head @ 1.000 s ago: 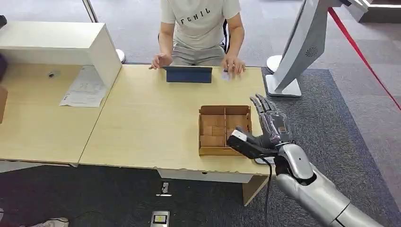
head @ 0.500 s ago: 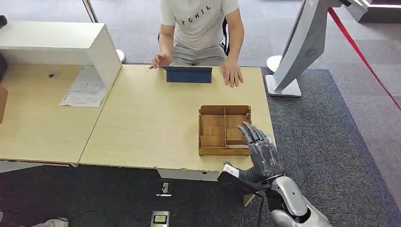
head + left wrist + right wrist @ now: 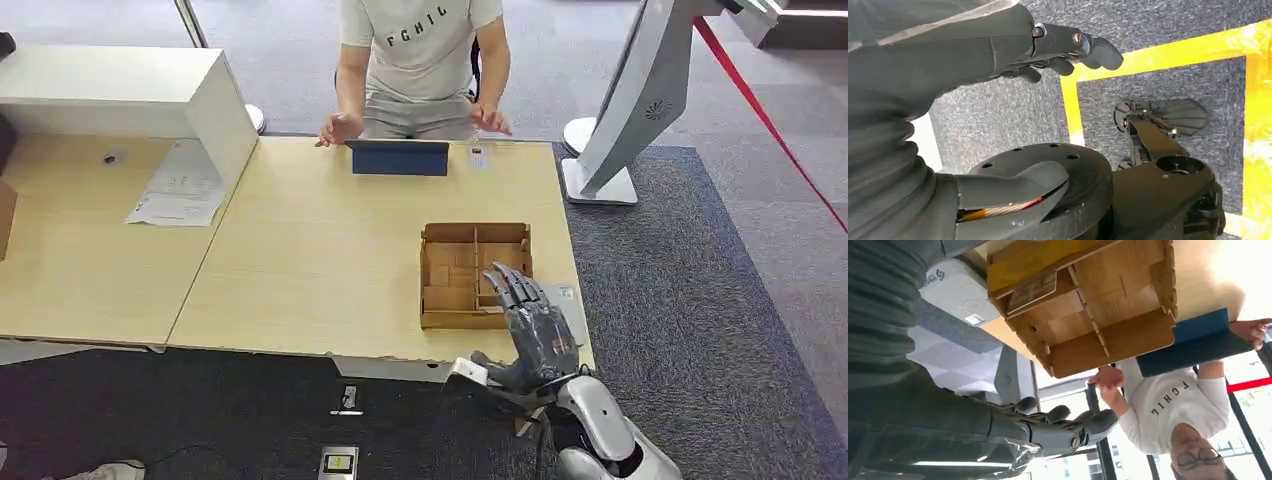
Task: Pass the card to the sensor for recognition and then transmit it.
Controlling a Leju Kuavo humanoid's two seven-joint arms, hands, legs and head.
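Our right hand (image 3: 535, 335) hovers by the box (image 3: 474, 275), fingers (image 3: 512, 290) apart and empty; next we must grasp the card (image 3: 478, 156).

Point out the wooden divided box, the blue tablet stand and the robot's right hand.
wooden divided box (image 3: 448, 298), head view, bare floor of a compartment.
blue tablet stand (image 3: 400, 159), head view, middle of its face.
right hand (image 3: 530, 335), head view, back of the hand.

head view looks down on the bench (image 3: 300, 250) from high — right wrist view sits close, sharing the wooden divided box (image 3: 474, 275).
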